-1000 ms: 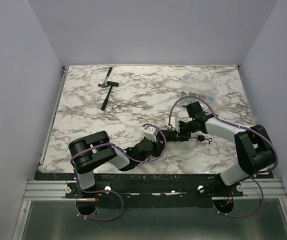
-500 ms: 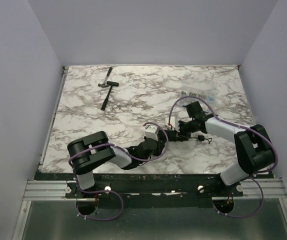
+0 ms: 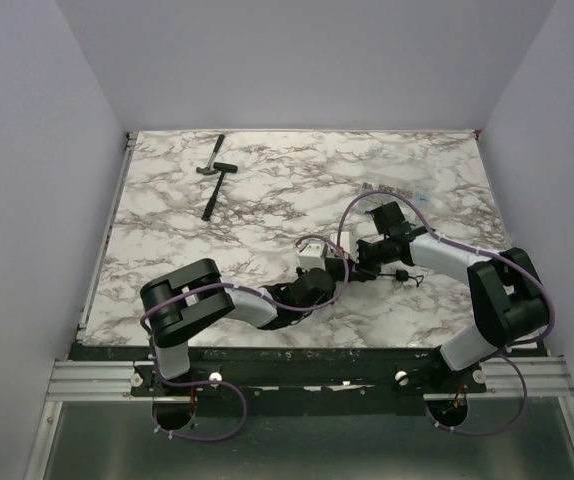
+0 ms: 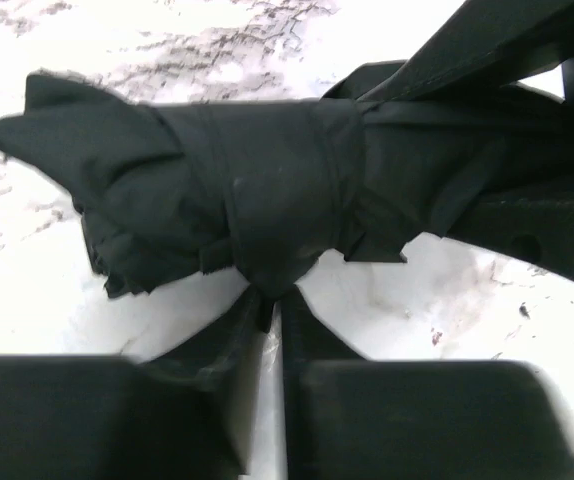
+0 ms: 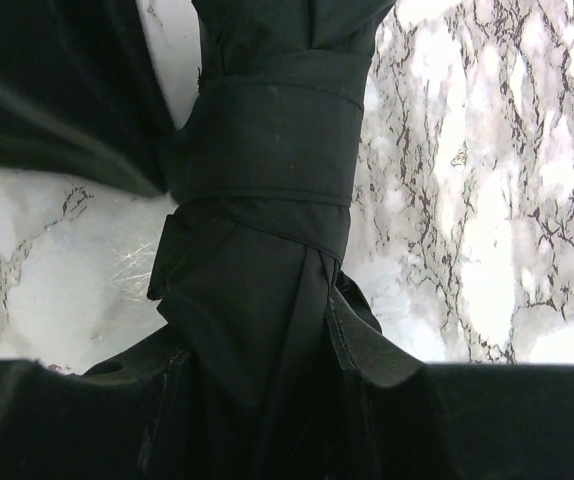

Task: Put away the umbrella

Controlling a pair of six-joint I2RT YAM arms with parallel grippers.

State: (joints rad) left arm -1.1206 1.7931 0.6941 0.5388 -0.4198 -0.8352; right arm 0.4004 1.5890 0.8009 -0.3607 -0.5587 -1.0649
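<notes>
Black umbrella lies bundled on the surface. Your left gripper pinches its fabric; right gripper clamps the bundle.

White marble-look worktop with dark grey veining, evenly and softly lit. Behind the worktop stands a plain pale lavender back wall. A matching left wall and right wall rise along the worktop's sides. A silver aluminium rail runs at the worktop's near edge, with a dull grey-green panel below.
</notes>
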